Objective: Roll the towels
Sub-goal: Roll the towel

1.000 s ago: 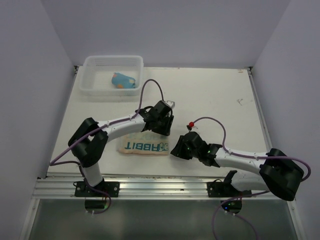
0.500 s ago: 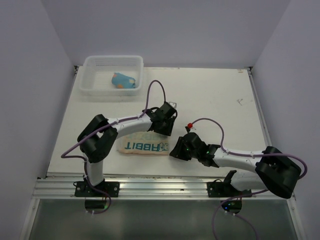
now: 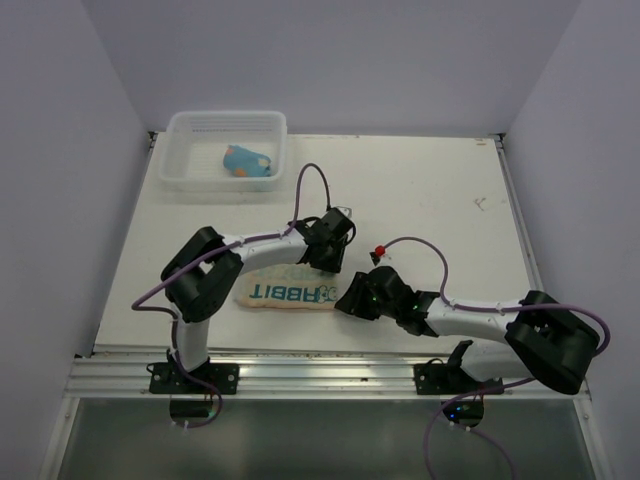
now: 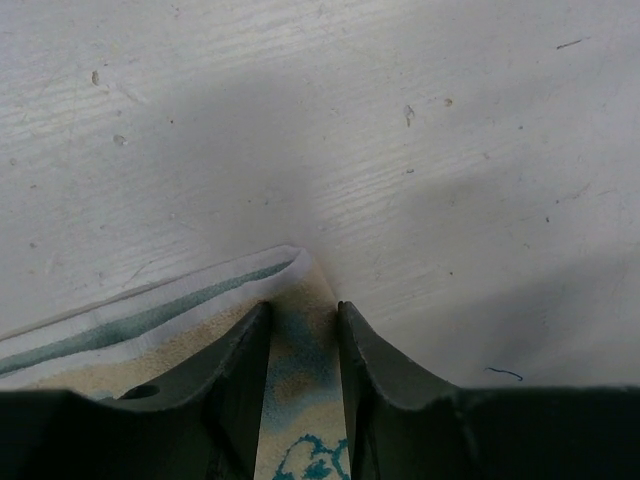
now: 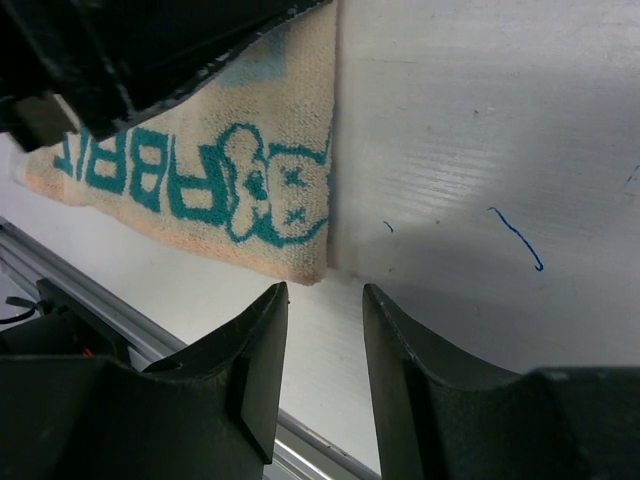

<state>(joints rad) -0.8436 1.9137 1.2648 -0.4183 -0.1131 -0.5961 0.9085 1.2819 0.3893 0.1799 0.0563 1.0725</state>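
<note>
Cream RABBIT-lettered towel (image 3: pixel 288 292) lies on white bench (image 3: pixel 430 190) | left fingers (image 4: pixel 245 352) closing around its far right corner | right fingers (image 5: pixel 262 345) parted, empty, beside near corner | blue dotted towel (image 3: pixel 248 160) in white slatted basket (image 3: pixel 180 178)

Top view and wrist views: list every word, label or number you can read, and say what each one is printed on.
"RABBIT": teal capitals on the cream towel, beside a small rabbit drawing.
No text can be read on the blue towel in the basket.
Nothing else in these views carries legible writing.
</note>
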